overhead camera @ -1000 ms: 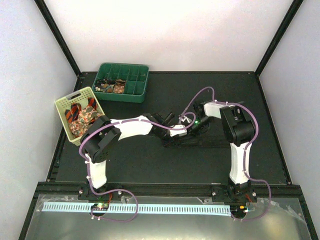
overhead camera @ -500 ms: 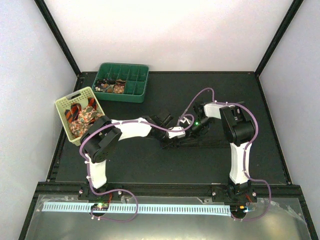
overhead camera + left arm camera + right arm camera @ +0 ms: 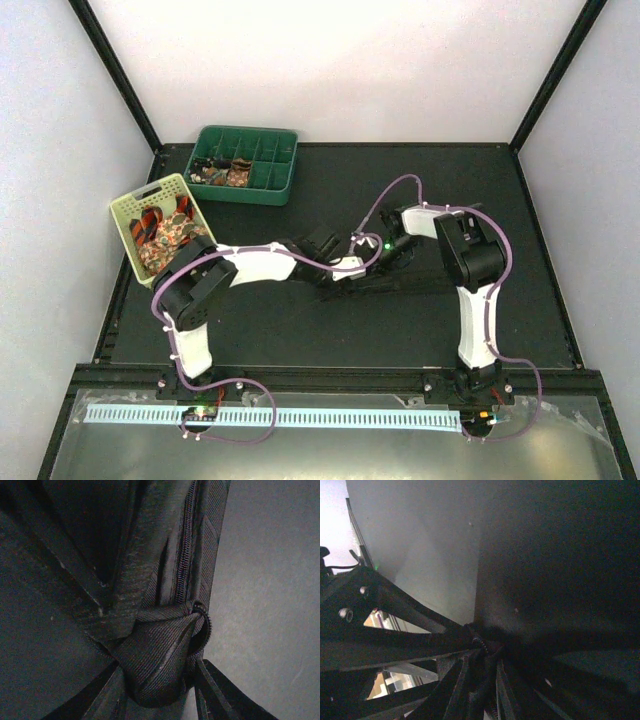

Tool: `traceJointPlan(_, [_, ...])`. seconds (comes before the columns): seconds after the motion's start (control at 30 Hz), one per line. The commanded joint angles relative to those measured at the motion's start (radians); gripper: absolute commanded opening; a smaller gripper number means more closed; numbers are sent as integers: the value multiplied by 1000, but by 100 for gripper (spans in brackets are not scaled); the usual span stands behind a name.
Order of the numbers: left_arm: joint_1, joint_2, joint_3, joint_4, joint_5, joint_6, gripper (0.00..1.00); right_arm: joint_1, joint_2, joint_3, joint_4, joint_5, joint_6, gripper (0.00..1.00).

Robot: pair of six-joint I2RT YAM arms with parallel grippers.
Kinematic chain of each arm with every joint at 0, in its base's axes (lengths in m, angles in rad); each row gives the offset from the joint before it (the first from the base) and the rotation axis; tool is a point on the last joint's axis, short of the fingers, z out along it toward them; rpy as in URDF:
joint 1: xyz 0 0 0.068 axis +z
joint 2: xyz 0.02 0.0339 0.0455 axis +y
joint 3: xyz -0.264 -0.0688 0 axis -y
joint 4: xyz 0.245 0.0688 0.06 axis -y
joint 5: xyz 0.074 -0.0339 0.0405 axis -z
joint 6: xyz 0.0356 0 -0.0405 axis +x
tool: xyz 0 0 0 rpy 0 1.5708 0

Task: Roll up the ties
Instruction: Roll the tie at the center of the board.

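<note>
One dark tie (image 3: 210,545) looked soft, light, limp. Its knot (image 3: 160,655), likely the firmest hold, sat pinched in the left gripper (image 3: 157,682); right gripper (image 3: 482,655): grip hidden, couldn't tell.

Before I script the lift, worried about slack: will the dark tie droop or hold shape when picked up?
Probably floppy: the dark tie bunches softly into a knot at the left hand, so its free length would likely droop. The ribbed weave looks grippy rather than slick. Its zipper may stiffen that stretch slightly.
</note>
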State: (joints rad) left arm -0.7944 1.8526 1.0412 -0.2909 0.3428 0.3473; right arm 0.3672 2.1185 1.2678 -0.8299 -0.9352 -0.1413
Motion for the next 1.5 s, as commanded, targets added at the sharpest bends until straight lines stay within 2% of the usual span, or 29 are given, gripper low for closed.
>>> traceJointPlan(0.0, [-5, -67, -42, 0, -51, 11, 37, 27, 49, 49, 61, 6, 18, 16])
traceJointPlan(0.1, [-9, -75, -46, -6, -40, 25, 33, 23, 31, 50, 28, 7, 0, 17])
traceJointPlan(0.27, [-11, -52, -22, -27, -58, 21, 26, -37, -33, 26, -43, 42, -11, 35])
traceJointPlan(0.37, [-15, -45, -11, -38, -64, 19, 25, -74, -53, 40, -127, 68, -44, 40])
traceJointPlan(0.47, [-20, -37, -1, -52, -67, 21, 25, -76, -83, 36, -182, 50, -66, 40])
traceJointPlan(0.6, [-26, -35, -1, -55, -74, 22, 25, -63, -103, -1, -192, -44, -28, 39])
traceJointPlan(0.77, [-30, -28, 5, -60, -75, 23, 25, 1, -77, -15, -156, -64, -7, 36])
traceJointPlan(1.23, [-29, -26, -3, -59, -62, 14, 28, 25, 34, 28, -91, 4, 19, 19])
traceJointPlan(1.37, [-22, -38, -13, -44, -30, 0, 35, 25, 50, 18, -84, 41, 4, 17])
traceJointPlan(1.47, [4, -73, -57, 7, 21, -26, 45, 24, 61, 4, -70, 56, 5, 15])
